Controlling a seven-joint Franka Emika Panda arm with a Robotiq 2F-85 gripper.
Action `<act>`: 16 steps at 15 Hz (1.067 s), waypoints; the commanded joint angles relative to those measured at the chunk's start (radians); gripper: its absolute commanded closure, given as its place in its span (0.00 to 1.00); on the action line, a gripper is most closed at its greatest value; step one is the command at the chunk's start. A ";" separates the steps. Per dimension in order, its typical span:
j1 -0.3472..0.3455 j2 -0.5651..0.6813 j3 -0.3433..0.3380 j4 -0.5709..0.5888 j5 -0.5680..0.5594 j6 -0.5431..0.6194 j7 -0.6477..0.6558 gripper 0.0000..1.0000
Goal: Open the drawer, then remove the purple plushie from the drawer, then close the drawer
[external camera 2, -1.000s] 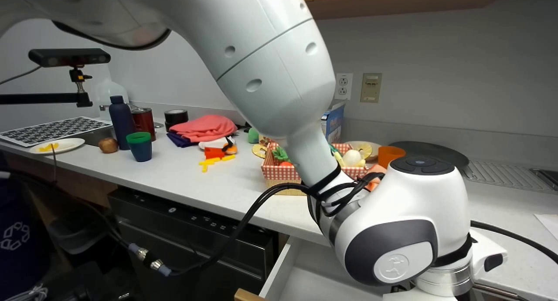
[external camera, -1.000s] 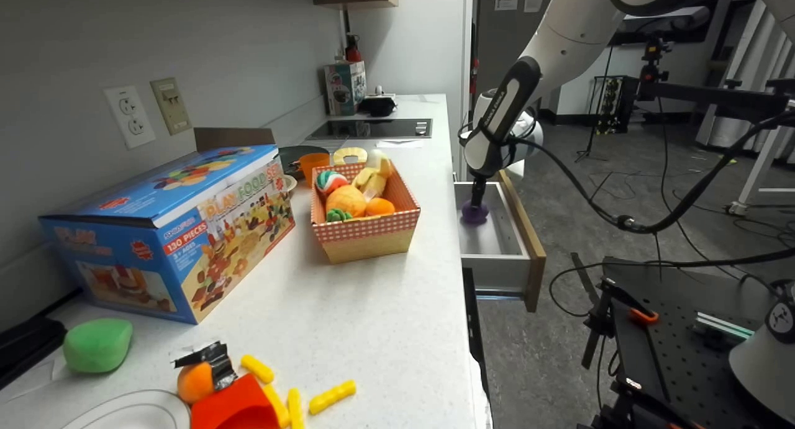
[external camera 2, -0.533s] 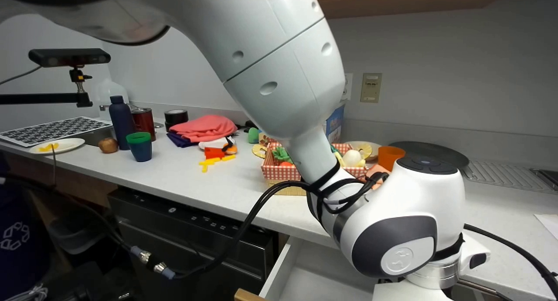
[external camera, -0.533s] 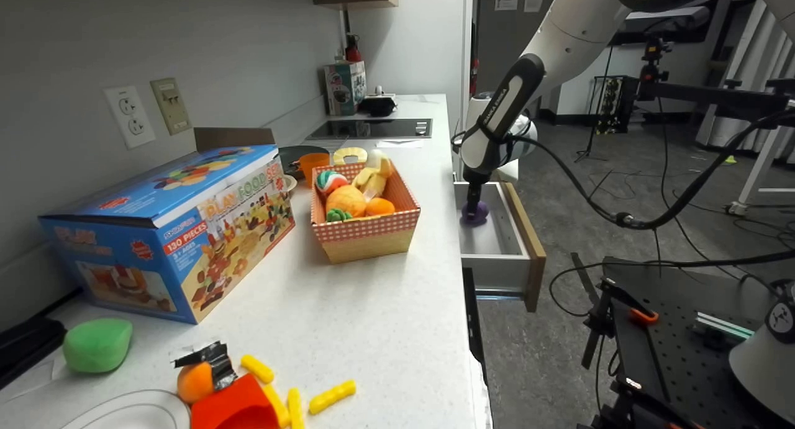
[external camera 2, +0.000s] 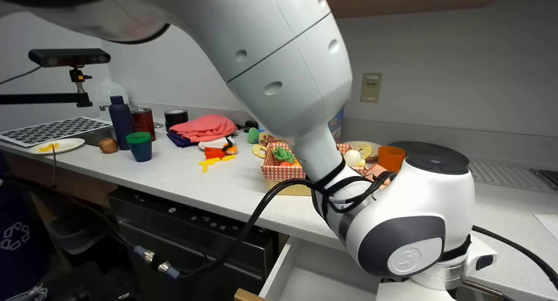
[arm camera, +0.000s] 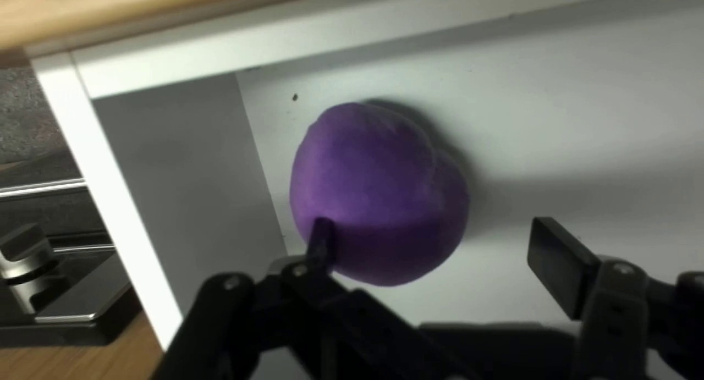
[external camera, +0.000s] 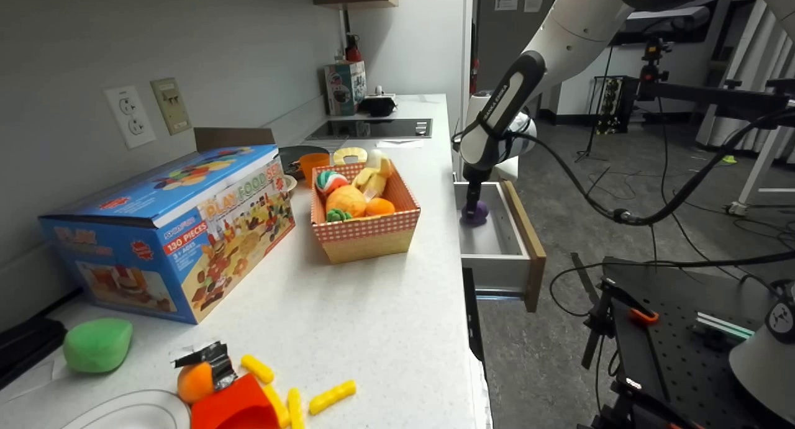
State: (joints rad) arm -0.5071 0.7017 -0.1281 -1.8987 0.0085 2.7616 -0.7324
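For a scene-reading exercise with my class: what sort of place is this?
Most likely a kitchen, perhaps inside a lab: a black cooktop is set in the white counter, what looks like a dishwasher sits under it, and a camera is mounted nearby.

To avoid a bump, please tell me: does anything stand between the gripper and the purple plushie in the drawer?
Nothing visible does. In the wrist view, the gripper has its jaws apart, one overlapping the purple plushie; the walls of the drawer stand beside it, not between.
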 commanded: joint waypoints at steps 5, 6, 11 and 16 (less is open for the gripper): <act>-0.034 0.019 0.031 0.043 -0.012 -0.010 0.006 0.71; -0.036 0.019 0.033 0.045 -0.010 -0.009 0.007 0.79; -0.046 0.020 0.047 0.048 -0.003 0.000 0.004 1.00; -0.006 0.021 -0.005 0.047 -0.033 -0.006 0.059 0.99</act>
State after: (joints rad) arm -0.5266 0.7016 -0.1094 -1.8742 0.0085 2.7624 -0.7231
